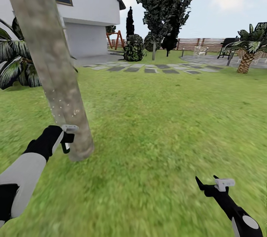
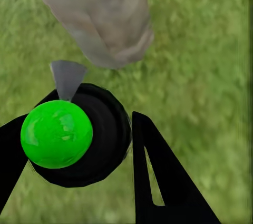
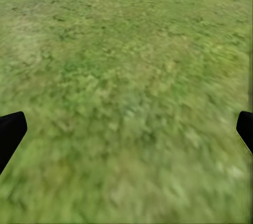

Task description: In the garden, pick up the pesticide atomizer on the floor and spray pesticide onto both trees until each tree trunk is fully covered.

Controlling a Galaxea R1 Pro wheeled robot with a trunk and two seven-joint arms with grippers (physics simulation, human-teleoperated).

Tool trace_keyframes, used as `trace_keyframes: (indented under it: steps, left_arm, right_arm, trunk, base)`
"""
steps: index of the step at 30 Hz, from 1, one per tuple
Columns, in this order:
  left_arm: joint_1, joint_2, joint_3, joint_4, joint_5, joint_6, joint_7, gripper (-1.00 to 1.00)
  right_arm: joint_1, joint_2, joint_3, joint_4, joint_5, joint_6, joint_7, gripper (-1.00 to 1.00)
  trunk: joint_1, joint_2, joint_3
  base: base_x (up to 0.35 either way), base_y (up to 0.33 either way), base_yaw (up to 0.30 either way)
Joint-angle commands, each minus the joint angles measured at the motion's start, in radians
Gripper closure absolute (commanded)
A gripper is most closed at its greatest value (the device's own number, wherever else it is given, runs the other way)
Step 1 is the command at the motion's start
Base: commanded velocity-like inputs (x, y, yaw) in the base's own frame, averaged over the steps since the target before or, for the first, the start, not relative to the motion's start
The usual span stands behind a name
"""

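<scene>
Close by, speck-dusted mottled tree trunk [image 1: 55, 70]

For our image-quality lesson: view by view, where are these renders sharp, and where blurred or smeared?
Head view: tree trunk and house are fairly crisp, the near grass smeared. Left wrist view: green spot on the pesticide atomizer is sharp with glossy highlights, the trunk soft. Right wrist view: the lawn is blurred, most nearest the camera.

The pesticide atomizer [image 1: 68, 135] sits just left of the tree trunk [image 1: 55, 66].
</scene>
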Motion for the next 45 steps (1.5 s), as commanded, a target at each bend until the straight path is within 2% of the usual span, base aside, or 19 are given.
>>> trace_keyframes:
  steps: [1,4,6,8,9,10,11,13,19,24,32,38,42,43,45]
  left_arm:
    - [0.002,0.002,-0.001,-0.001,-0.008,0.005,-0.007,1.00]
    - [0.014,0.005,0.000,-0.002,-0.009,0.003,-0.006,1.00]
    - [0.040,0.007,0.001,-0.002,-0.009,0.001,-0.006,1.00]
    - [0.104,0.008,0.051,-0.003,-0.008,-0.120,0.006,1.00]
    - [0.118,0.008,0.088,-0.003,-0.008,-0.151,0.013,1.00]
    - [0.127,0.008,0.141,-0.007,-0.007,-0.171,0.016,1.00]
    - [0.130,0.007,0.163,-0.011,-0.007,-0.177,0.017,1.00]
    - [0.133,0.005,0.182,-0.015,-0.006,-0.182,0.019,1.00]
    - [0.134,0.001,0.190,-0.015,-0.009,-0.184,0.026,1.00]
    - [0.134,-0.002,0.192,-0.009,-0.006,-0.184,0.100,1.00]
    - [0.134,-0.002,0.192,-0.003,-0.007,-0.184,0.105,1.00]
    - [0.164,0.005,0.195,-0.002,-0.007,-0.184,0.111,1.00]
    - [0.167,0.008,0.195,0.015,-0.005,-0.184,0.202,1.00]
    - [0.168,0.009,0.195,0.022,-0.005,-0.184,0.214,1.00]
    - [0.193,0.010,0.219,0.029,-0.002,-0.187,0.220,1.00]
  right_arm:
    - [-0.001,0.001,-0.004,0.001,0.010,-0.007,0.004,-1.00]
    - [-0.001,0.001,-0.004,0.002,0.010,-0.007,0.004,-1.00]
    - [-0.001,0.001,-0.004,0.002,0.010,-0.007,0.004,-1.00]
    - [-0.001,0.001,-0.004,0.002,0.010,-0.007,0.004,-1.00]
    - [-0.001,0.001,-0.004,0.003,0.010,-0.007,0.004,-1.00]
    - [-0.001,0.001,-0.004,0.004,0.010,-0.007,0.004,-1.00]
    - [-0.001,0.001,-0.004,0.005,0.010,-0.007,0.004,-1.00]
    - [-0.001,0.001,-0.004,0.005,0.010,-0.007,0.004,-1.00]
    - [-0.001,0.001,-0.004,0.005,0.010,-0.007,0.004,-1.00]
    - [-0.001,0.001,-0.004,0.005,0.010,-0.007,0.004,-1.00]
    - [-0.001,0.001,-0.004,0.005,0.010,-0.007,0.004,-1.00]
    - [-0.001,0.002,-0.003,0.008,0.012,-0.007,0.004,-1.00]
    - [-0.001,0.002,-0.004,0.005,0.011,-0.007,0.004,-1.00]
    - [-0.001,0.002,-0.004,0.005,0.011,-0.007,0.004,-1.00]
    - [-0.001,0.002,-0.004,0.004,0.010,-0.008,0.004,-1.00]
  trunk:
    - [0.000,0.000,-0.001]
    - [0.000,0.000,-0.001]
    - [0.000,0.000,-0.001]
    - [0.000,0.000,-0.001]
    - [0.000,0.000,-0.001]
    - [0.000,0.000,-0.001]
    - [0.000,0.000,-0.001]
    - [0.000,0.000,-0.001]
    - [0.000,0.000,-0.001]
    - [0.000,0.000,-0.001]
    - [0.000,0.000,-0.001]
    - [0.000,0.000,-0.001]
    - [0.000,0.000,-0.001]
    - [0.000,0.000,-0.001]
    - [0.000,0.000,-0.001]
  base:
    - [0.206,-0.241,0.001]
    - [0.231,-0.206,0.000]
    - [0.223,-0.124,0.000]
    - [0.054,-0.022,0.000]
    - [0.019,-0.007,0.000]
    - [0.008,-0.003,0.000]
    - [0.004,-0.002,0.000]
    - [0.002,-0.001,0.000]
    - [0.205,-0.008,0.029]
    - [0.206,-0.179,0.175]
    - [0.017,-0.271,0.007]
    - [0.155,-0.272,0.101]
    - [0.259,-0.230,0.267]
    - [0.280,-0.209,0.208]
    - [0.284,-0.205,0.054]
